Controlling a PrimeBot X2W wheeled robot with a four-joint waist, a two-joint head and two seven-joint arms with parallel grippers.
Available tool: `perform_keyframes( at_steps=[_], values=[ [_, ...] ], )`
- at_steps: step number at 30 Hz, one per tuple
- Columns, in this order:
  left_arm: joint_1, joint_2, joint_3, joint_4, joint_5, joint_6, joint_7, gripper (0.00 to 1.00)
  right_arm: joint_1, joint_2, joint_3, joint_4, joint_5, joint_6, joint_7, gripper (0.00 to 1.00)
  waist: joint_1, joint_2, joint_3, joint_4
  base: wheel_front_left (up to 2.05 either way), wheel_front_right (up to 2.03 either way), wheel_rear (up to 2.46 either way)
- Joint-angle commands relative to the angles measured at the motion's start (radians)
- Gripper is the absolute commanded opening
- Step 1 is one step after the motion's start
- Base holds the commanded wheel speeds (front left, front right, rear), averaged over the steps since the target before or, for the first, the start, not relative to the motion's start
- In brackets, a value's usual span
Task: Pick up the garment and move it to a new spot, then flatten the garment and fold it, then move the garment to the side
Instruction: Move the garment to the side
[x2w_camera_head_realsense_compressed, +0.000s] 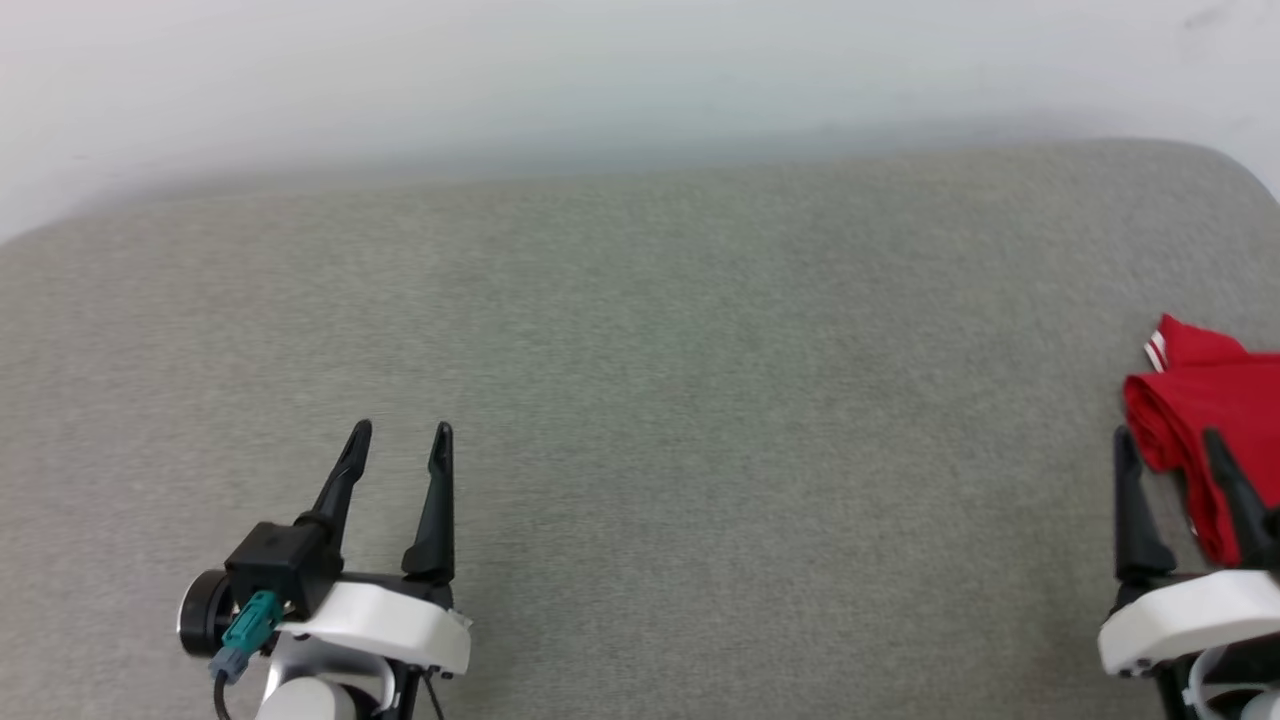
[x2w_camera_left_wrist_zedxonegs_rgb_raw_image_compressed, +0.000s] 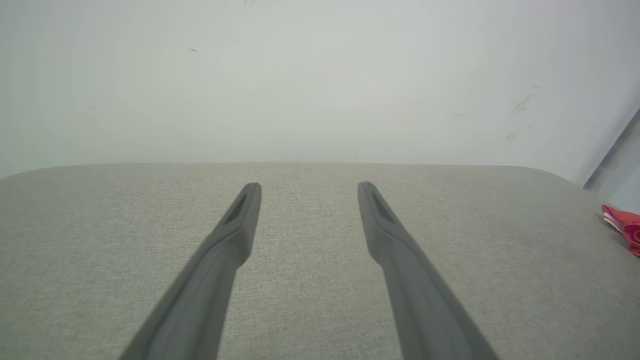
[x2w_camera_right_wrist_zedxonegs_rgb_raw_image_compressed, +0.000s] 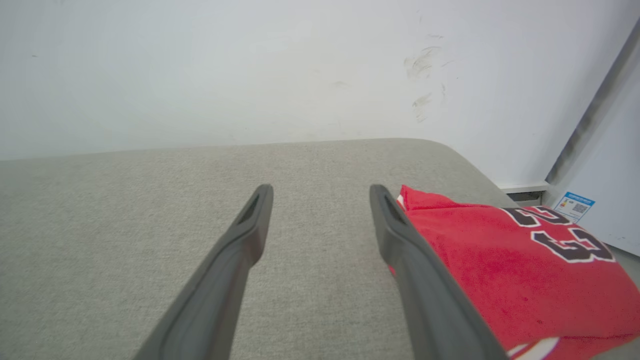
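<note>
So garment (x2w_camera_right_wrist_zedxonegs_rgb_raw_image_compressed: 500, 260) folded far R; L gripper (x2w_camera_head_realsense_compressed: 402, 427), R gripper (x2w_camera_head_realsense_compressed: 1167, 435) spread, empty.

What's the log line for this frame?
garment: folded, at right side of grey surface | left jaws: open, empty | right jaws: open, empty, next to garment

black white-outlined "23" on folded red garment (x2w_camera_right_wrist_zedxonegs_rgb_raw_image_compressed: 515, 265)

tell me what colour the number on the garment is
Black with a white outline, on the red garment; the right wrist view shows it best.
</note>
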Motion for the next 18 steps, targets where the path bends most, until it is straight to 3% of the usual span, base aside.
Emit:
perform_keyframes(
  at_steps=[1,10,18],
  values=[
    [0.014,0.0,0.006,0.005,-0.004,0.006,-0.004,1.0,0.021,0.006,0.009,-0.018,0.003,-0.001,0.009,1.0,0.0003,-0.0001,-0.024,0.027,0.0,0.0,0.0],
    [0.079,0.015,0.053,0.028,-0.01,0.031,-0.006,1.0,0.13,0.016,0.104,-0.182,0.02,-0.001,0.086,1.0,0.0003,-0.0001,-0.093,0.085,0.0,0.0,0.0],
    [0.134,0.015,0.045,0.031,-0.007,0.02,-0.007,1.0,0.219,0.017,0.106,-0.268,0.025,-0.001,0.138,1.0,0.0003,-0.0001,-0.142,0.091,0.0,0.0,0.0]
  ],
)
